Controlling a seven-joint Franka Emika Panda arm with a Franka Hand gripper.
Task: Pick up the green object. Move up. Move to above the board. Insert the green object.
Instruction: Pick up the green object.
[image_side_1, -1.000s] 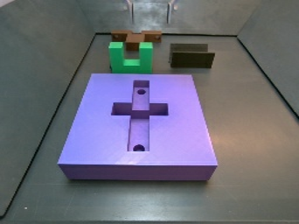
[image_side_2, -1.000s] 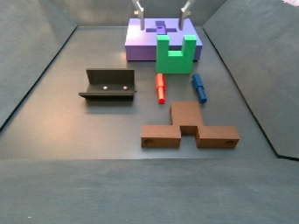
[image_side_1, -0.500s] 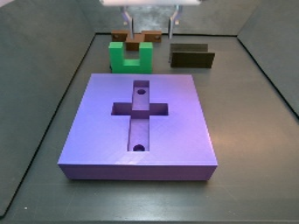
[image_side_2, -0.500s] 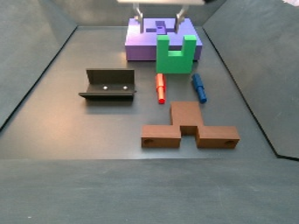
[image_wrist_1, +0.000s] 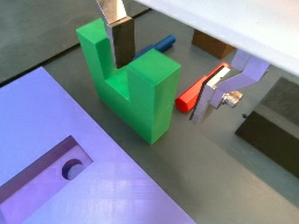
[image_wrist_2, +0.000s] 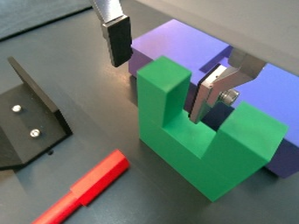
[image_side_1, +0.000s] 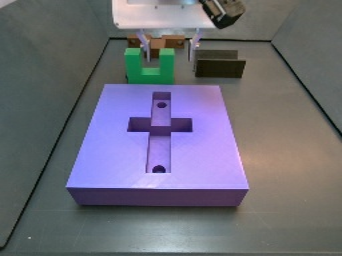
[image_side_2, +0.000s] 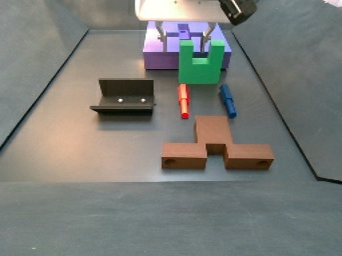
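My fingers (image_wrist_2: 163, 66) hang released astride 1 prong of the green object (image_wrist_2: 205, 140), beside the board (image_side_1: 163, 148); a red peg (image_wrist_2: 82, 188) lies near.

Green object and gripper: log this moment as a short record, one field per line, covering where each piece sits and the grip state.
green object: upright on the floor beside the board, prongs up
board: flat, cross recess empty
gripper: low over the green object, open, fingers straddling one prong
contact: none visible
fixture: on the floor
red peg: lying on the floor
blue peg: lying on the floor
brown block: on the floor
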